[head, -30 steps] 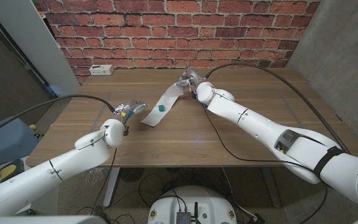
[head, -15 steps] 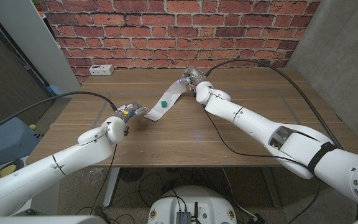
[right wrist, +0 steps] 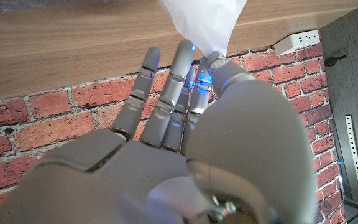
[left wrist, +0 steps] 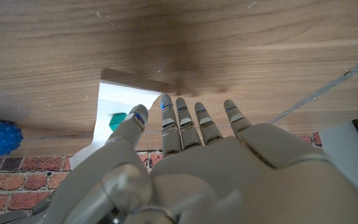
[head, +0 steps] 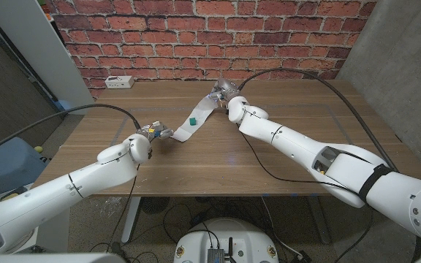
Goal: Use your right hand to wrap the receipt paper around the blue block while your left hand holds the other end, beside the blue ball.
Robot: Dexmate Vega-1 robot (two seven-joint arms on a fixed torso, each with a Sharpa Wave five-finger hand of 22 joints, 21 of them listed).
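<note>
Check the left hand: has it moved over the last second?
Yes. In the head view the left hand has shifted toward the near end of the receipt paper, away from the table's left edge.

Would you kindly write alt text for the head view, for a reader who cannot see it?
A strip of white receipt paper lies across a wooden table with a small blue block on it. The right hand pinches the far end; the left hand reaches toward the near end. A brick wall stands behind.

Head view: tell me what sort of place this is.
Probably an indoor lab or workshop corner: a wooden table against a bare red brick wall, a white power strip at its far edge, cables trailing underneath.
</note>
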